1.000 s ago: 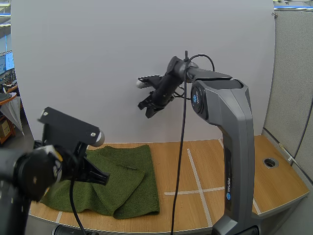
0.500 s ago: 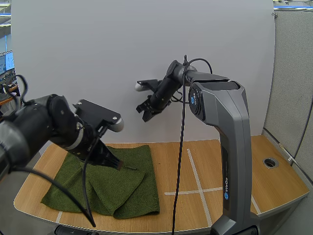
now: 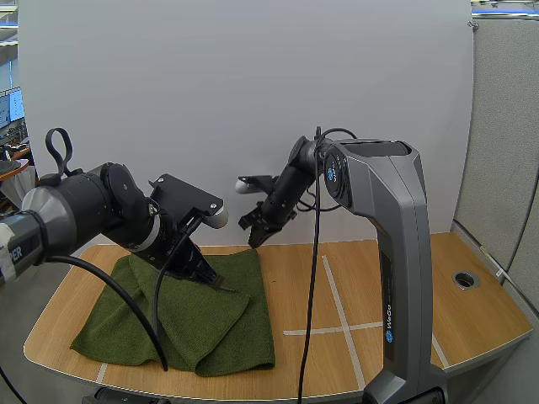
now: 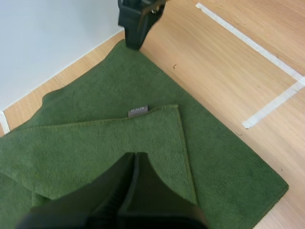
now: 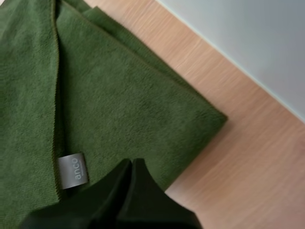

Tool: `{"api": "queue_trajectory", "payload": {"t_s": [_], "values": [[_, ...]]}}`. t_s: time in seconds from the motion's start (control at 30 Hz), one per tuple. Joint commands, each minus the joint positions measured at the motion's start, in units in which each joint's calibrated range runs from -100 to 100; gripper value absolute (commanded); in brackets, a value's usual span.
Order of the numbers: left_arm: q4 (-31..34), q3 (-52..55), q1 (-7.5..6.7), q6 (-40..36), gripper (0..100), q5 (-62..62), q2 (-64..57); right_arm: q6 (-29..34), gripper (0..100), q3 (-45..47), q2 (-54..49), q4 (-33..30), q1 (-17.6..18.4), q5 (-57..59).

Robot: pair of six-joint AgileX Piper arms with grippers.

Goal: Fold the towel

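Towel of dark green, short-piled cloth lies on the left part of the pale wooden tabletop. One flap is folded over it in a slanted, roughly triangular layer. A small grey woven label sits at the flap's hemmed edge (the letters read "anco"). The left end effector is closed, its black fingers pressed into one dark wedge above the flap; I cannot tell how far the tips are from the cloth. The right end effector is also closed to a wedge and hangs above the towel's far right corner. White tape lines cross the bare wood beside the towel.
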Motion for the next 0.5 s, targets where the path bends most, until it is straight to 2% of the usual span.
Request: {"api": "queue_trajectory", "payload": {"t_s": [0.0,0.3,0.47], "values": [[-1.58,-0.45,-0.04,3.02,0,-3.02,3.15,-3.66,0,4.15,-0.56,3.78,0.07,-3.54],[-1.58,-0.45,-0.04,3.15,0,-4.4,6.39,-4.16,0,4.27,1.18,4.57,1.4,-21.22],[-1.58,-0.45,-0.04,3.15,0,-4.4,6.39,-4.16,0,4.27,3.17,4.62,1.73,-25.57]]}}
